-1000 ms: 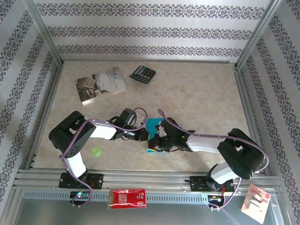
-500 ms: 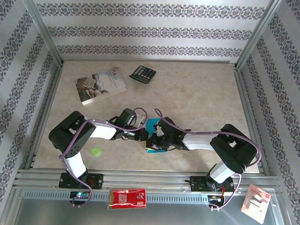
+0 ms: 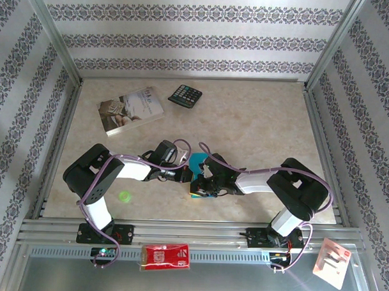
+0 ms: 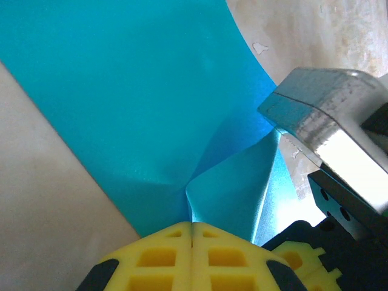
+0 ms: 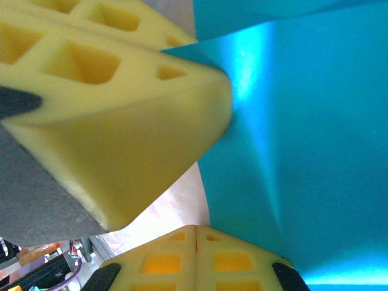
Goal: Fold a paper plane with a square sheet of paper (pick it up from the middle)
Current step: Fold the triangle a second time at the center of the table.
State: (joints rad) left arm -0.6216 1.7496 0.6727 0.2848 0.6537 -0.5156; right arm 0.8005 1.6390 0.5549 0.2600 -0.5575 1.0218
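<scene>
The square sheet of paper [image 3: 195, 162] is turquoise-blue and lies crumpled at the table's middle front, between both grippers. My left gripper [image 3: 189, 177] is shut on it: a pinched ridge of paper [image 4: 224, 182] rises straight out of the closed yellow tips [image 4: 193, 225]. My right gripper [image 3: 201, 185] is shut too, its tips [image 5: 195, 229] set against the sheet's edge [image 5: 315, 121]; no paper shows in their seam. The left fingers [image 5: 121, 121] cross the upper left of the right wrist view, nipping the sheet. No paper plane shape is visible.
A pale book [image 3: 132, 110] and a black calculator [image 3: 185, 95] lie at the back left. A small green disc [image 3: 124, 196] sits near the left arm. A red packet [image 3: 166, 256] and a white card [image 3: 331, 262] rest beyond the front rail. Metal frame rails edge the table.
The right arm's elbow has swung left and in toward the paper. Both grippers stay shut at the sheet, which has barely shifted.
</scene>
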